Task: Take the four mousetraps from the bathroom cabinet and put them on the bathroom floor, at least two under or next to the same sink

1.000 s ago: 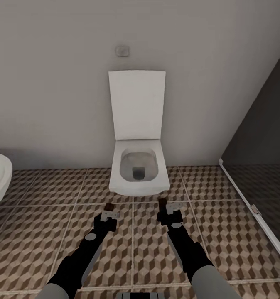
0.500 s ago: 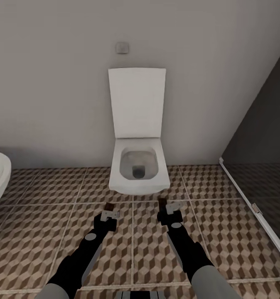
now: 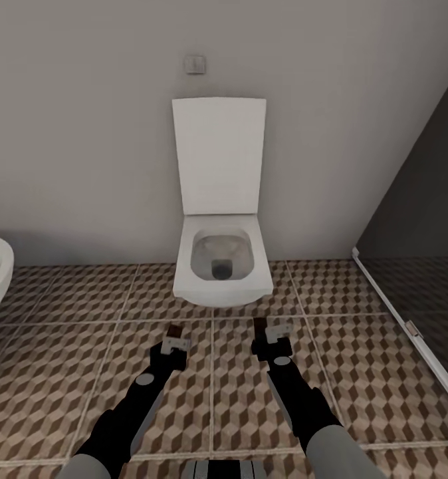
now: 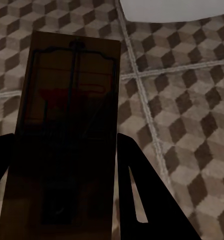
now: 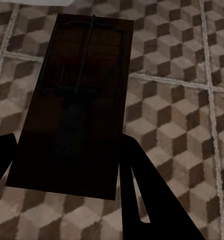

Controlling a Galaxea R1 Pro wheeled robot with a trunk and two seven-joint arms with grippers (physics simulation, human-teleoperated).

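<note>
Flat wooden mousetraps with dark wire: one [image 4: 67, 135] clamped in left gripper [image 3: 175, 336] jaws, another [image 5: 77, 105] in right gripper [image 3: 260, 330] jaws. Both arms stretch forward, low over cube-patterned bathroom floor [image 3: 64, 346], facing boxy white toilet [image 3: 222, 263].

The bathroom floor [image 3: 64, 372] is laid with large square tiles in a brown-and-beige cube pattern, divided by pale grout lines. It runs back to a plain grey wall [image 3: 84, 133]. A white toilet [image 3: 223, 266] with its lid raised sits at the far edge of the tiles, and a pale threshold strip [image 3: 410, 332] borders the floor along a dark glass partition.
</note>
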